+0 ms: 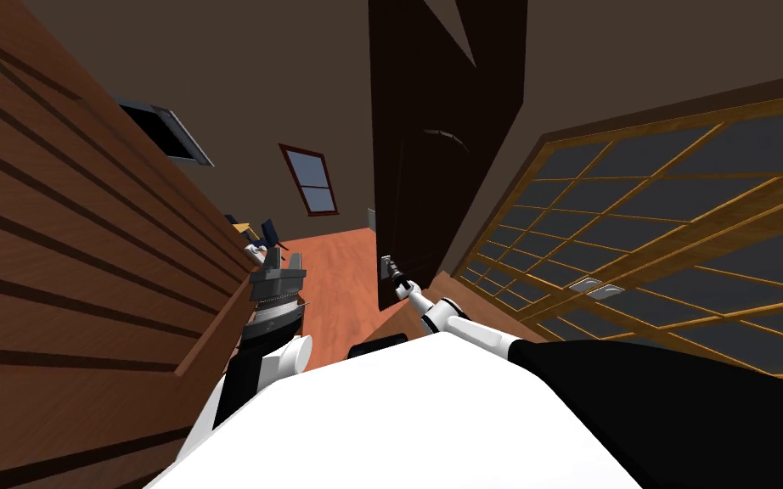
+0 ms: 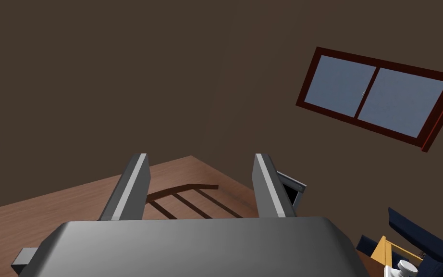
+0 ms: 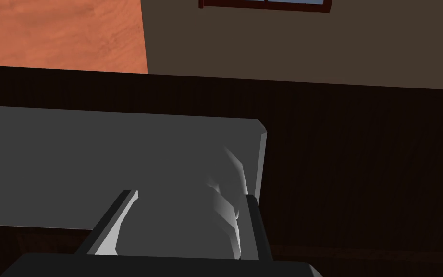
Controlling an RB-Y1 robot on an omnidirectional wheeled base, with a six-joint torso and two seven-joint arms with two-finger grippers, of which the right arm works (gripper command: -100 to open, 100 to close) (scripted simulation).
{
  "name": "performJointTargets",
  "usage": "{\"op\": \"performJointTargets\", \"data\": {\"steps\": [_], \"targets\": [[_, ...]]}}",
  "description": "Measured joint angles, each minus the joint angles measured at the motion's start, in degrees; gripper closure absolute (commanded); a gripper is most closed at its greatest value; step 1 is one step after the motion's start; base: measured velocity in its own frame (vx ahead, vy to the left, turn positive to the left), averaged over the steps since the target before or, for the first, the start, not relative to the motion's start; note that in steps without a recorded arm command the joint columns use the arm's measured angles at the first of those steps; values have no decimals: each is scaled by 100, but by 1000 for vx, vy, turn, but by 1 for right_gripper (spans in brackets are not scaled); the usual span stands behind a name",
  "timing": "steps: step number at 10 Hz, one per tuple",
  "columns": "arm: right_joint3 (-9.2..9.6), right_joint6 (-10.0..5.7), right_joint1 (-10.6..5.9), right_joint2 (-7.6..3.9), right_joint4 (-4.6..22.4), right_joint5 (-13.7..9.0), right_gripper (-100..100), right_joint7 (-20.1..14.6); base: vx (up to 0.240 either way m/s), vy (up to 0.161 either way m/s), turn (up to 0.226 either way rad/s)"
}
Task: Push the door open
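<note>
Right end effector (image 3: 189,197) sits at door's (image 3: 360,168) grey plate (image 3: 95,154).

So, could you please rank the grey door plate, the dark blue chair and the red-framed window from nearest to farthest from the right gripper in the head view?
1. grey door plate: on the dark door edge, at the right gripper.
2. dark blue chair: farther in, to the left.
3. red-framed window: on the far wall.
</note>
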Motion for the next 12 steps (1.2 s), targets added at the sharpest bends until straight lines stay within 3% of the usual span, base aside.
{"op": "performJointTargets", "data": {"steps": [1,2,4,6,7,9,10,12], "targets": [[-60,-118,-141,11,328,-28,100,23,111,108,-47],[-127,-167,-114,8,369,-50,100,68,126,123,-63],[-221,79,114,-42,-42,-75,100,157,140,128,-65],[-374,-172,-163,-57,470,-142,100,197,139,125,-49],[-419,-202,-168,-92,487,-159,100,207,59,66,-17],[-494,-53,14,-122,149,-176,100,276,100,112,-57],[-538,-167,-102,-147,427,-200,100,277,101,104,-64],[-683,-127,-46,-160,409,-249,100,366,161,158,-72]]}}
